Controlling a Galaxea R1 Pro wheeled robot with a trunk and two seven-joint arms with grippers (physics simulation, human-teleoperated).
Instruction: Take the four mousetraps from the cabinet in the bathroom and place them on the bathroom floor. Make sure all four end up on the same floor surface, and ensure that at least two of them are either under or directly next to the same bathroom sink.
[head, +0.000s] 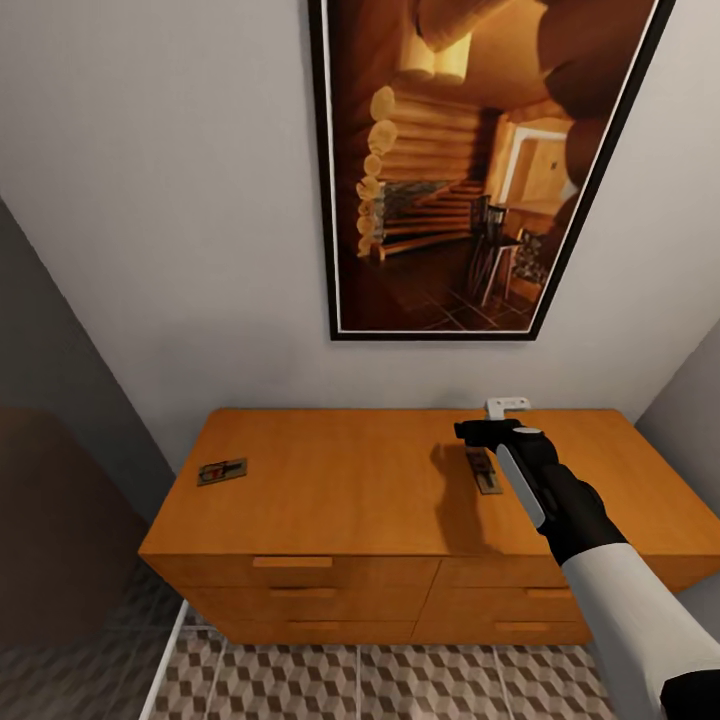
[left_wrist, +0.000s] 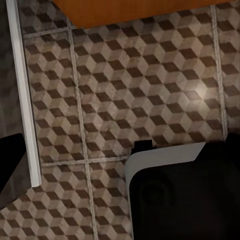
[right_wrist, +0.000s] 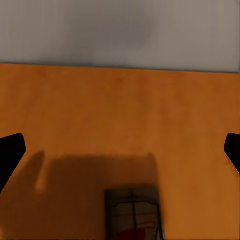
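Two mousetraps lie on top of the orange-brown cabinet (head: 340, 490). One mousetrap (head: 221, 471) sits near the top's left end. The other mousetrap (head: 485, 470) lies right of the middle, just below my right gripper (head: 480, 432), which hovers above it. In the right wrist view that mousetrap (right_wrist: 134, 212) shows between and short of the dark fingertips (right_wrist: 10, 155), which stand wide apart, so the right gripper (right_wrist: 120, 152) is open and empty. My left gripper (left_wrist: 120, 155) hangs over the bathroom floor (left_wrist: 150, 90), fingertips (left_wrist: 10, 170) apart, holding nothing. The sink is out of view.
A large framed picture (head: 480, 160) hangs on the wall behind the cabinet. A small white fitting (head: 507, 405) sits at the cabinet's back edge. A white strip (left_wrist: 22, 90) borders the cube-patterned tiles at the left. My own dark base (left_wrist: 185, 195) shows over the floor.
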